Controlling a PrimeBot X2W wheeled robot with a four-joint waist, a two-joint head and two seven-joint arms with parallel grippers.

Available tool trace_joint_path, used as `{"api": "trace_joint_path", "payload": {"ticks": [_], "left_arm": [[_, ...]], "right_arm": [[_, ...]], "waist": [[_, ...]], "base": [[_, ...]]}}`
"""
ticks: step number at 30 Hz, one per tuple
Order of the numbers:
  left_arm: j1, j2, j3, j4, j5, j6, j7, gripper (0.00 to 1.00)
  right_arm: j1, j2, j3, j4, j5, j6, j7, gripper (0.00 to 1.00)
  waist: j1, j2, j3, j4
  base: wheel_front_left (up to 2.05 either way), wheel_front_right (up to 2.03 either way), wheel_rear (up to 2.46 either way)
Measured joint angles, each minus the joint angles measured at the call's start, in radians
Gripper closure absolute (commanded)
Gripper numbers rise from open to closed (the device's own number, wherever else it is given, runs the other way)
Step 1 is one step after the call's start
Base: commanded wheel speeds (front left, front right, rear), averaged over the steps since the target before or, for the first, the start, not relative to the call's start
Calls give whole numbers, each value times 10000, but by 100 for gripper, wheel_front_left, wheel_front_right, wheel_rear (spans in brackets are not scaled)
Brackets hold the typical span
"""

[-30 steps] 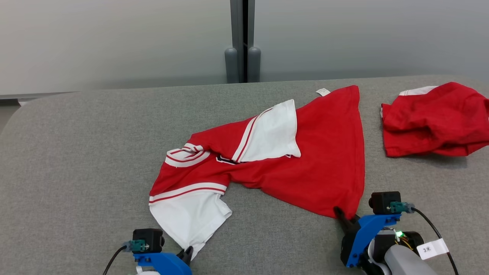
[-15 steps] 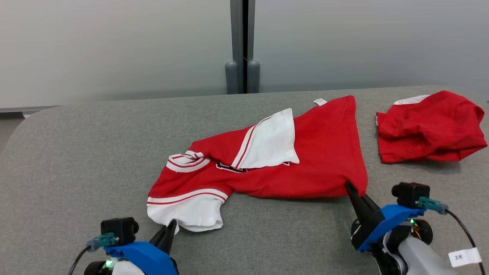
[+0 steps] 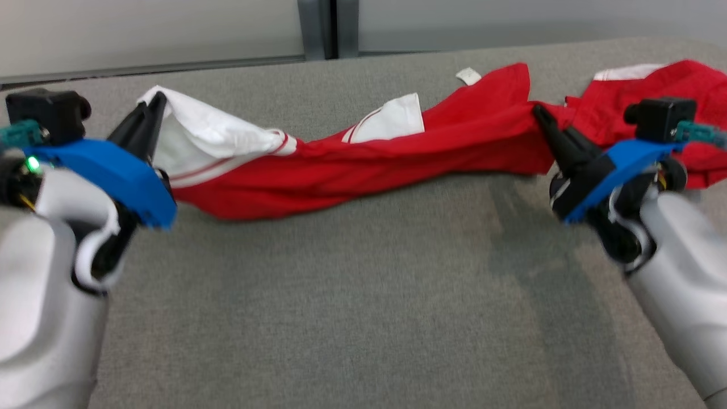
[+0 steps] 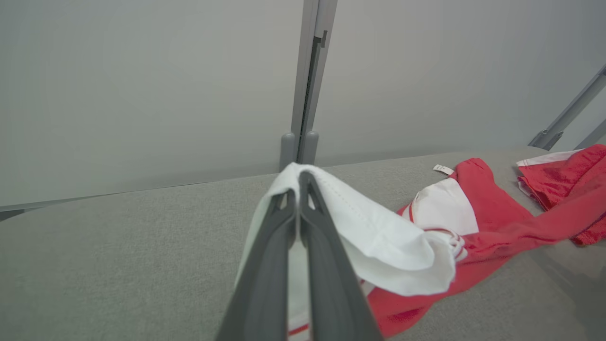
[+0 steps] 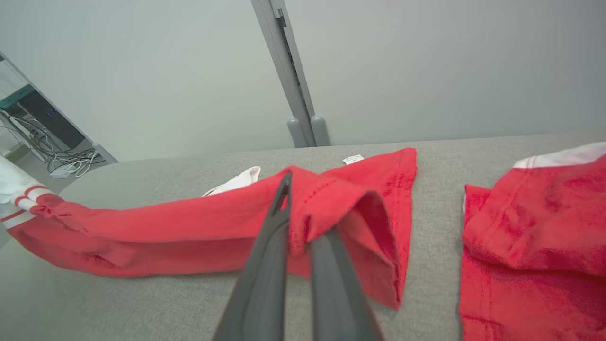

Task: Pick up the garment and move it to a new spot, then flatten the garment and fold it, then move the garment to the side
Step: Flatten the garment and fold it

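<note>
The red knit T-shirt with white sleeves (image 3: 363,170) is pulled out into a long, rumpled band across the far half of the grey cloth-covered desk (image 3: 341,295). Both ends are raised, the middle sags, and the far hem lies on the surface. The cloth looks like soft jersey, bunched in lengthwise folds, with red and white stripes where each sleeve joins the body. One white sleeve (image 3: 210,139) is drawn up into a peak at the left end. The other lies flat further back. A small white label (image 3: 468,75) sticks out at the far hem.

The left tool (image 3: 156,102) has its two long dark fingers pressed together on the edge of that raised sleeve, and white cloth drapes over the tips. The right tool (image 3: 537,111) is clamped on a fold of red cloth at the other end, with the hem gathered between its fingers and hanging beside them.

A second crumpled red garment with white trim (image 3: 701,71) lies on the desk just beyond the right tool. Plain grey wall panels (image 3: 170,28) rise behind, joined by a grey metal post (image 3: 318,23).
</note>
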Motion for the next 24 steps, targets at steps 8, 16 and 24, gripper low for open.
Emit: {"api": "trace_joint_path", "payload": {"ticks": [8,16,24], "left_arm": [[-4751,692,-1164,2128,194,-84,-301,100],[-8746,803,-1670,3728,-136,-86,-1584,100],[-11511,573,-1833,5149,-265,-86,-2447,100]], "right_arm": [[-3648,-169,598,970,487,2,359,100],[-6833,-71,740,2052,633,2,-633,100],[-9229,-115,1037,2817,424,2,-1467,100]], "waist": [[1,0,1689,-86],[-1,0,2776,118],[-2,-1,3273,282]], "base": [[0,0,0],[0,0,0],[0,0,0]]}}
